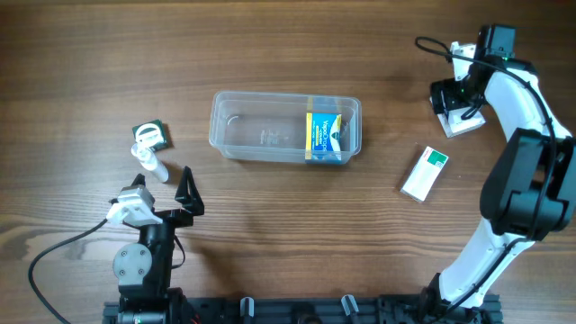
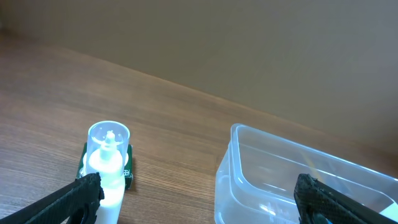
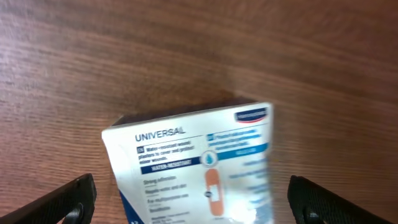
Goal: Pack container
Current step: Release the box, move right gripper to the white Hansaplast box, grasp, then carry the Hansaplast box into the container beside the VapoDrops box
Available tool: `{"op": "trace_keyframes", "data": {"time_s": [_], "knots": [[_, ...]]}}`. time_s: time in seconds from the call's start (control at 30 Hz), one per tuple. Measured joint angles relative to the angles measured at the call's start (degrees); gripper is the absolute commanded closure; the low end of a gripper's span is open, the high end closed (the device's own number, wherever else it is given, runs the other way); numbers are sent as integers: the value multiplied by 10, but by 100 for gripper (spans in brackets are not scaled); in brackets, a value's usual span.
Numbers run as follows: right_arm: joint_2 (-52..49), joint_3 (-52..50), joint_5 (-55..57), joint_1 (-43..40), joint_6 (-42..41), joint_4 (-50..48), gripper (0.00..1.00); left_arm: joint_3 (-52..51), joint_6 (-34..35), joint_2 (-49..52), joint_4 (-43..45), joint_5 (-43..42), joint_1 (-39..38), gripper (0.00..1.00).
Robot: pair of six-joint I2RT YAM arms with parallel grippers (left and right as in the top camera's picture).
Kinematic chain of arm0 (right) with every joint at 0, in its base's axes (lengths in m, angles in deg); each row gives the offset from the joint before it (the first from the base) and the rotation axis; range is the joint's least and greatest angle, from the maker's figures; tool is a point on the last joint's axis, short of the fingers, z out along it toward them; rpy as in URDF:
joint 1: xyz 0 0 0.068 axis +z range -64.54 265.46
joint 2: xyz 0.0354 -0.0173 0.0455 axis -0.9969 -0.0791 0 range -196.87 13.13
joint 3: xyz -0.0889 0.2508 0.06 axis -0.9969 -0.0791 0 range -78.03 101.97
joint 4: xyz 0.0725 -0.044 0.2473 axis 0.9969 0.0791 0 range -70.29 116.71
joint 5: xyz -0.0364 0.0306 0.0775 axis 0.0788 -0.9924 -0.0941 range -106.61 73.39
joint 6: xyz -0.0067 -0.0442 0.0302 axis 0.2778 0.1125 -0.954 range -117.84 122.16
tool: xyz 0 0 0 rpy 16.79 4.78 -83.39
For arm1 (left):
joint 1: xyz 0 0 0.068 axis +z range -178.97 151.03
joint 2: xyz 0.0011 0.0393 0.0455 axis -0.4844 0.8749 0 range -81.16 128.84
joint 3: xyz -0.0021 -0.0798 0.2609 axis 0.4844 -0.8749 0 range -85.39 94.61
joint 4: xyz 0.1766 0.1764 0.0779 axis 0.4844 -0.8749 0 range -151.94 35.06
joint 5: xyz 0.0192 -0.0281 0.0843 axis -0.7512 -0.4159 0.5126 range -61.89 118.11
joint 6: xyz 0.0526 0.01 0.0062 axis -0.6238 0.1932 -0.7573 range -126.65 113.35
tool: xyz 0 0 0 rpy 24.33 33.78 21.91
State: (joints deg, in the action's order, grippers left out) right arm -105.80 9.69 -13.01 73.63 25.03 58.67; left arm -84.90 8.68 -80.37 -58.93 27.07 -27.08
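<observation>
Right gripper (image 3: 191, 190) wide open, empty, over plaster box (image 3: 193, 155) | right of container (image 1: 261, 135) | square your jaws to its sides before closing.

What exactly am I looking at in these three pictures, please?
Two robot arms stand at a wooden table, each ending in a two-finger gripper. One picture looks down from above; the other two come from wrist cameras, so the dark shapes at their bottom corners are fingers. A clear container holds a yellow-and-blue box. The left gripper, open, faces a white bottle beside a small green box. The right gripper, open, hovers over a plaster box. A white-and-green box lies nearby. Nothing is held.
</observation>
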Motion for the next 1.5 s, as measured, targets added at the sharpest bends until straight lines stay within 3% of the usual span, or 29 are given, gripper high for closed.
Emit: {"op": "trace_keyframes", "data": {"time_s": [0.33, 0.4, 0.5, 0.97, 1.5], "knots": [[-29, -2, -7, 0, -3, 10, 1, 0, 0, 0, 0, 0, 0, 0], [-29, -2, -8, 0, -12, 15, 5, 0, 0, 0, 0, 0, 0, 0], [-29, -2, -10, 0, -35, 24, 19, 0, 0, 0, 0, 0, 0, 0], [-29, -2, -11, 0, -113, 50, 31, 0, 0, 0, 0, 0, 0, 0], [3, 68, -103, 12, -179, 177, 29, 0, 0, 0, 0, 0, 0, 0]]}}
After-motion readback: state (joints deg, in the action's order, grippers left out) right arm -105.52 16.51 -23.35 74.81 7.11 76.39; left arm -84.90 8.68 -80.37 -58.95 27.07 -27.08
